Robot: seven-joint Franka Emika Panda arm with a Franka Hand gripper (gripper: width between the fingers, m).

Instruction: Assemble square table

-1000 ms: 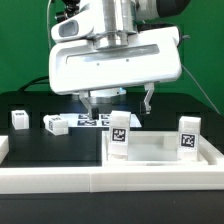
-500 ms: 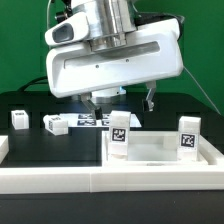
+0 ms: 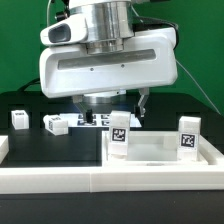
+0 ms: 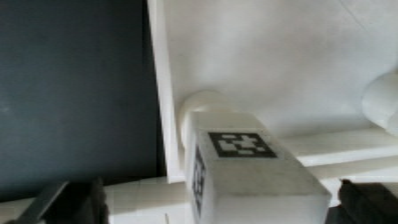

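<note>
gripper (image 4: 217, 200) spread open, grasping nothing | fingertips (image 4: 68, 203) flank the tagged leg (image 4: 240, 150) standing near the slab (image 4: 267, 50) edge

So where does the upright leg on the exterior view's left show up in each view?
Exterior view: the leg stands on the tabletop, low centre, under the gripper.
Wrist view: likely the same leg, mid-picture, tag showing.
Shared landmark: the tabletop edge beside it, against the black table.
</note>
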